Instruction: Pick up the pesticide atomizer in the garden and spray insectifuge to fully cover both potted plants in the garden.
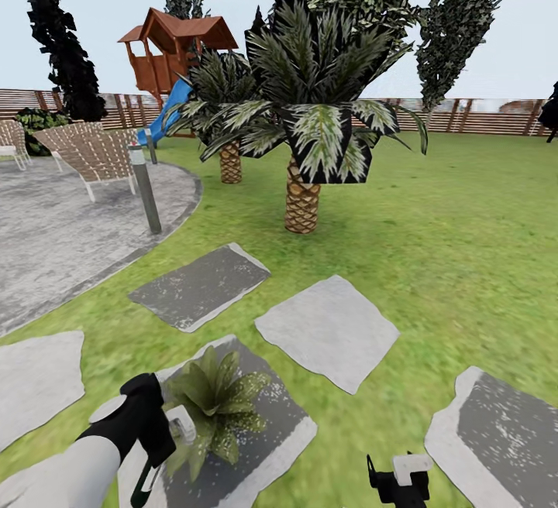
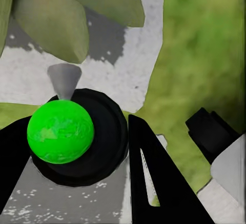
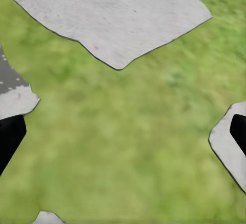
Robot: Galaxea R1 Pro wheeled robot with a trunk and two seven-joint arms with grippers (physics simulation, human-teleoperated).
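Beside the speckled green potted plant (image 1: 217, 403), the left claw (image 2: 77, 183) grips a green-capped atomizer (image 2: 60, 130); misaimed mist could miss leaves. Right claw (image 3: 123, 137) hangs open.

slabs (image 1: 329, 330): rough stone | fence (image 1: 465, 114): slatted wood | playhouse (image 1: 174, 55): wood

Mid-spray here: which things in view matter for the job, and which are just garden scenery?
Job:
- potted plant
- atomizer, held in the left tool

Scenery:
- palms
- stepping slabs
- lounge chairs
- playhouse with slide
- post
- fence
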